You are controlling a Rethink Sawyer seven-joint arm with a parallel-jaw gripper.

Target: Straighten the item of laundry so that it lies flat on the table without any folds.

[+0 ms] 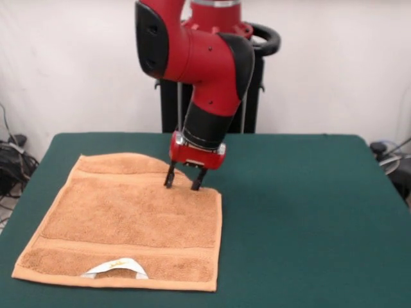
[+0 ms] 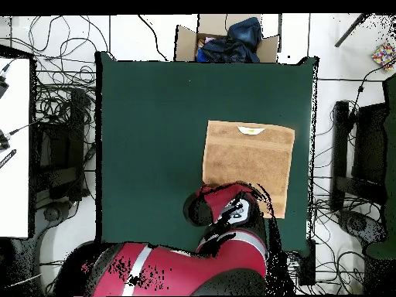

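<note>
The orange-tan towel [image 1: 128, 218] lies spread on the left half of the green table [image 1: 308, 212], with its white tag [image 1: 119, 266] at the front edge. Its far edge curves unevenly towards the far right corner. My gripper [image 1: 183, 183] slants down at that far right part of the towel. Its fingers are apart, with the tips at or just above the cloth and nothing seen between them. In the overhead view the towel [image 2: 247, 158] lies on the table [image 2: 147, 139] with its tag [image 2: 250, 130] away from the robot. There the arm [image 2: 232, 213] hides the gripper and the towel's edge below it.
The black pedestal [image 1: 250, 96] stands behind the table's far edge. A cardboard box with dark clothes [image 2: 228, 39] sits beyond the table's opposite edge in the overhead view. Cables lie on the floor around the table [image 2: 62, 116].
</note>
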